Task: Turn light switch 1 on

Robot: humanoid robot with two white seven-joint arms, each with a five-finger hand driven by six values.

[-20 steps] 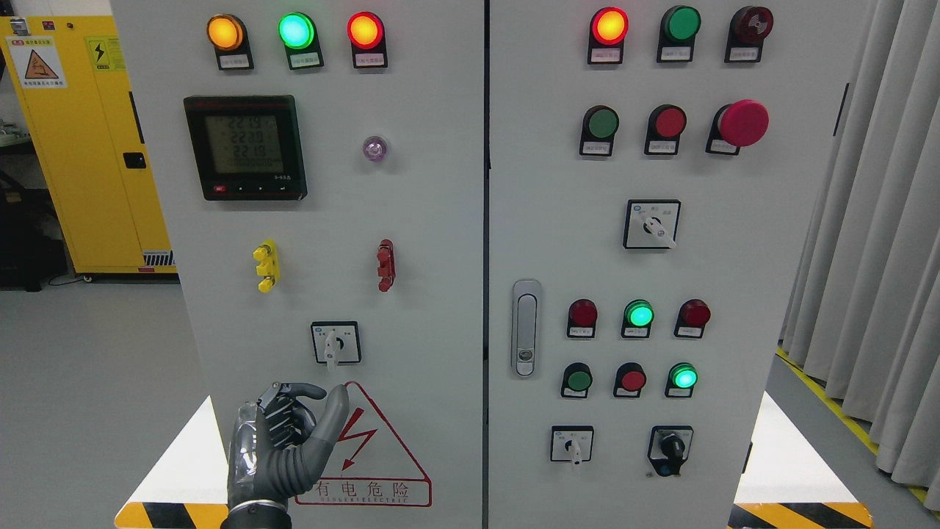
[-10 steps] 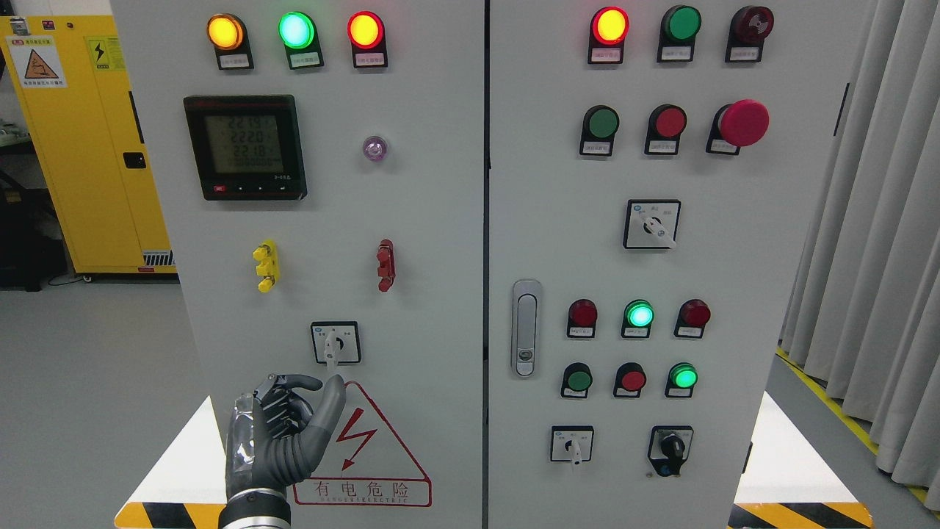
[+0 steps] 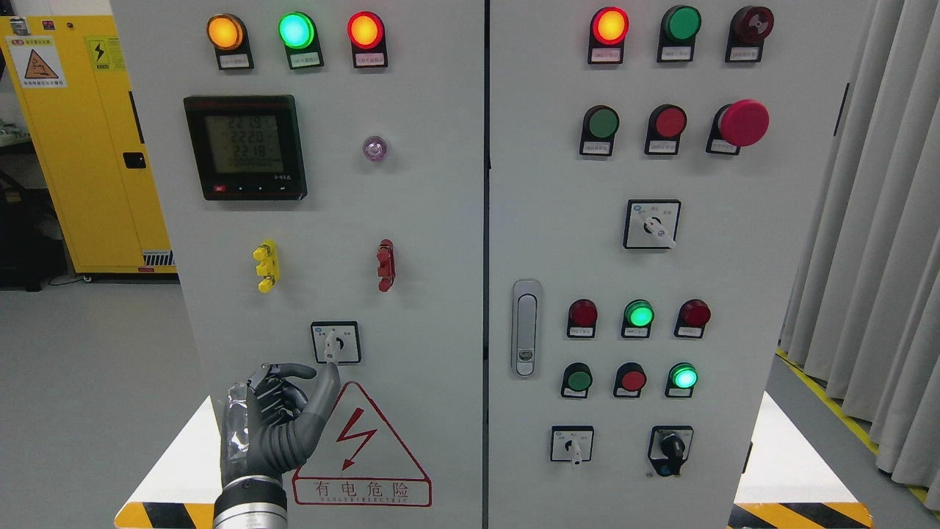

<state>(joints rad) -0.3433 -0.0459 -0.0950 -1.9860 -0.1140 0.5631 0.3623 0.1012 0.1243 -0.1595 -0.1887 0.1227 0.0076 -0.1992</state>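
Grey cabinet panel (image 3: pixel 426 220) filled the room | left hand (image 3: pixel 275 422), fingers curled, empty, hovered under small white rotary selector switch (image 3: pixel 335 343) | approach step; next needs pinching its knob.

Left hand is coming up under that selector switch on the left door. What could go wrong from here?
1. The left hand has its thumb tip just under the selector switch; its white lever is small, so the thumb may slide off without turning it.
2. The curled fingers sit close to the door and could scrape the panel or the warning triangle below.
3. The lever points down, so a push the wrong way may select the wrong position.
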